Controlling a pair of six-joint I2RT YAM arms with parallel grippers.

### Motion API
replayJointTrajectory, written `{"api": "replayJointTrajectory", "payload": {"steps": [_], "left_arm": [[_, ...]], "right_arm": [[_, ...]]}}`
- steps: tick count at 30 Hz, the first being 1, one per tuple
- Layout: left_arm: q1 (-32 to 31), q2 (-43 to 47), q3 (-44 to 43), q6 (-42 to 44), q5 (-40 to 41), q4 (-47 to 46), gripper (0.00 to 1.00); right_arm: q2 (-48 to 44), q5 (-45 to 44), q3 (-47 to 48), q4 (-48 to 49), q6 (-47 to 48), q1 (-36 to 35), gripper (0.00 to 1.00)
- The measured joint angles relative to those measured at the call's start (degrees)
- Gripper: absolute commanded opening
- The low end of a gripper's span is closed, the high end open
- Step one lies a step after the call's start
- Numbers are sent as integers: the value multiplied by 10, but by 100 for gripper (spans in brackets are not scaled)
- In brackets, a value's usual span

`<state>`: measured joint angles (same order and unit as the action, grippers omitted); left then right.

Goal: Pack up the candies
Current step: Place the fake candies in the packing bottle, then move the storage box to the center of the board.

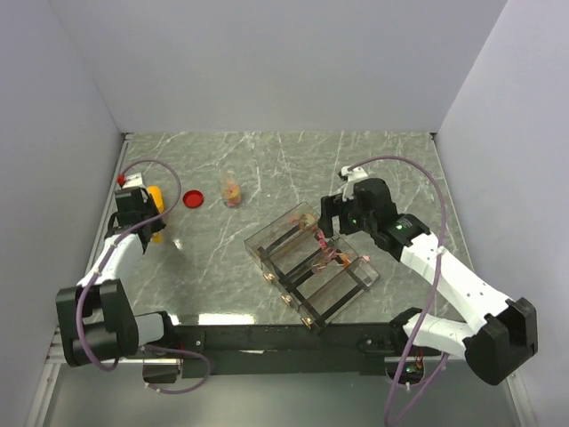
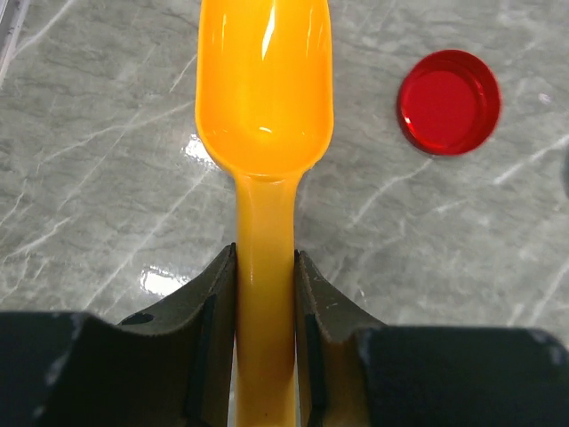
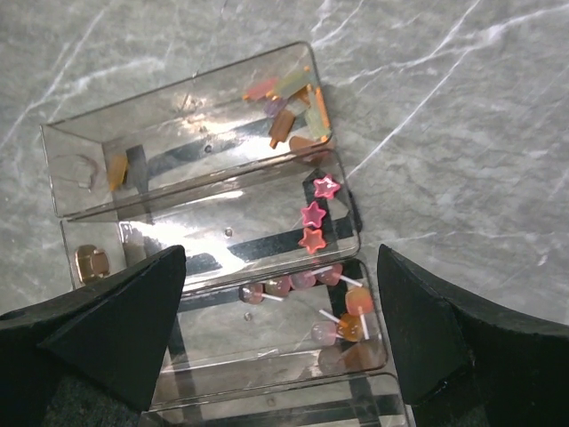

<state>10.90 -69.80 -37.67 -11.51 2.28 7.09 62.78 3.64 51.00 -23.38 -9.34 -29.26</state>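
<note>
The left gripper [image 2: 265,267] is clamped on the handle of a glossy yellow-orange plastic scoop [image 2: 265,80]. Both jaws press against the handle's sides. The scoop's bowl reaches straight out ahead of the jaws and has nothing in it. A flat round red lid [image 2: 449,100] lies on the grey marbled table top [image 2: 89,133], ahead of these jaws and off to the right, clear of the scoop.

The right gripper [image 3: 280,267] hangs with its jaws spread wide and nothing between them. Directly below it is a clear plastic box [image 3: 89,169] divided into long, narrow compartments. The candies [image 3: 289,111] lie inside this box. A loose cluster of orange, pink and pale green ones sits at the right end of the compartment farthest ahead of the jaws. Three pink and red stars are in the next compartment. Several pink and orange lollipop-like sweets on white sticks lie in the compartment directly beneath the open jaws.

From above, a small clear container [image 1: 232,191] with a few orange and yellow sweets stands between the two grippers, just beside the lid.
</note>
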Motion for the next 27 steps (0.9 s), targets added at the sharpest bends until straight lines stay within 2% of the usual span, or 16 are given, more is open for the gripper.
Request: {"api": "replayJointTrajectory", "payload": {"steps": [2, 4, 7, 8, 11, 15, 18, 21, 27], "left_arm": [[1, -20, 0, -1, 11, -15, 23], [2, -42, 0, -2, 21, -32, 31], [3, -72, 0, -2, 32, -52, 46], [4, -83, 0, -2, 37, -57, 58], [4, -90, 0, -6, 45, -56, 78], [4, -61, 0, -19, 57, -54, 91], [1, -8, 0, -28, 76, -51, 100], [-16, 49, -1, -31, 104, -44, 99], [-99, 161, -3, -19, 161, -28, 99]], "right_arm": [[12, -2, 0, 0, -3, -9, 94], [25, -9, 0, 0, -11, -20, 94], [49, -26, 0, 0, -31, -35, 93], [58, -34, 0, 0, -41, -41, 93], [77, -62, -5, 1, -78, -70, 93], [95, -97, -19, -2, -130, -105, 93], [102, -124, -34, -6, -175, -116, 94], [119, -144, -38, -16, -212, -122, 93], [160, -163, -45, -24, -276, -132, 88]]}}
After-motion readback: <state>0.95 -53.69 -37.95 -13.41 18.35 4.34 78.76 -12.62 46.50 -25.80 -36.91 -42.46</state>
